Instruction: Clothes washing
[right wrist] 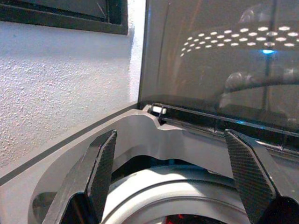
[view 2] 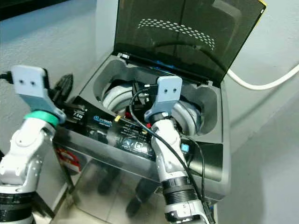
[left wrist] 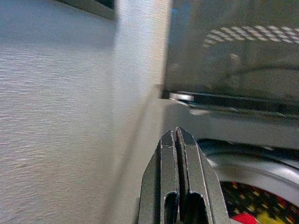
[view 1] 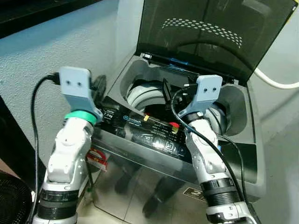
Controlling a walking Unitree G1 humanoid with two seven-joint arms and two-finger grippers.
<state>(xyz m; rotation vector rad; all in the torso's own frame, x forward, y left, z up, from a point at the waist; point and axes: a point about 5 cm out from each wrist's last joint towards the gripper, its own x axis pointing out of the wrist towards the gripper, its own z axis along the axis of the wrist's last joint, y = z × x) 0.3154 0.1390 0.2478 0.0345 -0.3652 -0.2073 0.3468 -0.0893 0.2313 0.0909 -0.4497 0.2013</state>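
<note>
Clothes (left wrist: 243,207), red and yellow patterned, lie low inside the drum (view 1: 140,95) of the top-loading washing machine (view 1: 140,182), glimpsed past the drum's pale rim. The machine's dark tinted lid (view 1: 210,32) stands raised at the back edge, and its black control panel (view 1: 149,133) runs along the front edge. The right gripper (right wrist: 170,182) hangs over the drum opening with its fingers (right wrist: 100,163) spread wide and nothing between them. The left gripper (left wrist: 180,144) sits at the machine's left front corner beside the grey wall (view 1: 60,42), its fingers pressed together and empty. A white hose (view 1: 275,81) curves along the wall behind the lid's right edge.
</note>
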